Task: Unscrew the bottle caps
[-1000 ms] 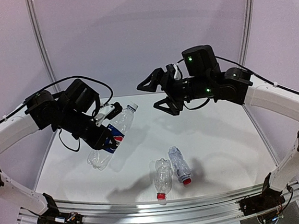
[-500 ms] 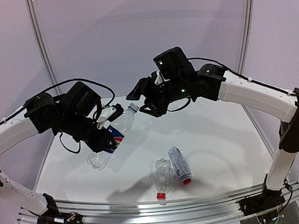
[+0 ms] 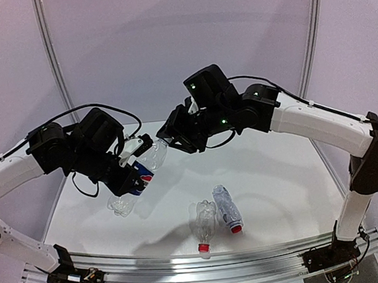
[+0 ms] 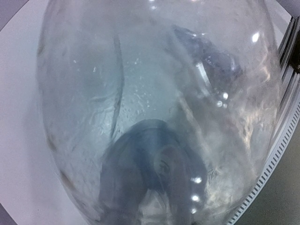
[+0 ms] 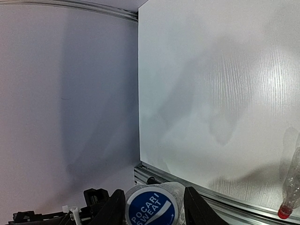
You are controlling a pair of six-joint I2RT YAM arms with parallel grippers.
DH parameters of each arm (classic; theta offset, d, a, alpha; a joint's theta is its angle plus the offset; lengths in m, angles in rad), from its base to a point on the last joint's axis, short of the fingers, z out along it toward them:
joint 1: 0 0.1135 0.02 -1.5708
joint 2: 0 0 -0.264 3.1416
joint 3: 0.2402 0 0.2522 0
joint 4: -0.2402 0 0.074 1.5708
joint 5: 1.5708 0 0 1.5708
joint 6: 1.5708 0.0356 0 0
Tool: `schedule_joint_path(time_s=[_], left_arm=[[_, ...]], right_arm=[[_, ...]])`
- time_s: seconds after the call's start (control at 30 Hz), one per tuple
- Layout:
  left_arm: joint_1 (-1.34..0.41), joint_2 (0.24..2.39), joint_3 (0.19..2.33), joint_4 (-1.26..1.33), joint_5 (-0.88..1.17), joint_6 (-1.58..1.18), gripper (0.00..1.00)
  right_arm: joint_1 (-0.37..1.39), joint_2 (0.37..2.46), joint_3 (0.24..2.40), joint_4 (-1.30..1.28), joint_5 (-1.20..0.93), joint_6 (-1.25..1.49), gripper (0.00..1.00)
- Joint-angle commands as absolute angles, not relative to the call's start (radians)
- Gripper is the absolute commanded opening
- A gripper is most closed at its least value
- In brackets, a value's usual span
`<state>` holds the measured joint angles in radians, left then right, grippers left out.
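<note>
Top view: both arms raised, meeting mid-frame above the table (image 3: 284, 173). Left gripper (image 3: 134, 177) clamped on the blue-labelled bottle (image 3: 152, 155), held tilted off the table, neck toward right gripper (image 3: 170, 134).

Right wrist view only: fingers (image 5: 116, 208) closely flank POCARI SWEAT cap (image 5: 152, 206), bottom centre; contact unclear.

Left wrist view: clear bottle fills frame.

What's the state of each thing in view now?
Blue-label bottle: lifted, tilted.
Cap: on that bottle.
Left tool: shut on blue-label bottle.
Right tool: straddles cap; grip unclear.
Ribbed bottles: lying on table, red caps on.
</note>
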<state>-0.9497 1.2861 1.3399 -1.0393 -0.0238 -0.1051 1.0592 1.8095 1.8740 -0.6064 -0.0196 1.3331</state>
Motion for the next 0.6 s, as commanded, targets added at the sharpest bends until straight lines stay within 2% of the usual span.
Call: schedule_joint_path(time_s=[0.0, 0.13, 0.2, 0.23, 0.4, 0.5, 0.57], left_arm=[[-0.957, 1.255, 1.306, -1.016, -0.016, -0.093, 0.0], [-0.957, 1.232, 1.288, -1.017, -0.013, -0.093, 0.0], [-0.957, 1.218, 1.278, -1.016, -0.011, -0.095, 0.0], [-0.957, 1.211, 1.272, -1.014, -0.009, -0.096, 0.0], [-0.957, 1.186, 1.258, -1.019, -0.006, -0.098, 0.0], [-0.957, 1.178, 1.256, -1.02, -0.007, -0.096, 0.0], [-0.957, 1.177, 1.256, -1.02, -0.009, -0.093, 0.0]], right_arm=[[1.094, 1.839, 1.893, -0.652, 0.025, 1.341, 0.44], [1.101, 1.833, 1.887, -0.658, 0.054, 1.348, 0.34], [1.102, 1.825, 1.881, -0.653, 0.066, 1.35, 0.34], [1.103, 1.822, 1.876, -0.647, 0.072, 1.35, 0.36], [1.104, 1.816, 1.867, -0.61, 0.078, 1.352, 0.59], [1.103, 1.815, 1.863, -0.579, 0.082, 1.347, 0.6], [1.104, 1.814, 1.865, -0.567, 0.092, 1.344, 0.57]])
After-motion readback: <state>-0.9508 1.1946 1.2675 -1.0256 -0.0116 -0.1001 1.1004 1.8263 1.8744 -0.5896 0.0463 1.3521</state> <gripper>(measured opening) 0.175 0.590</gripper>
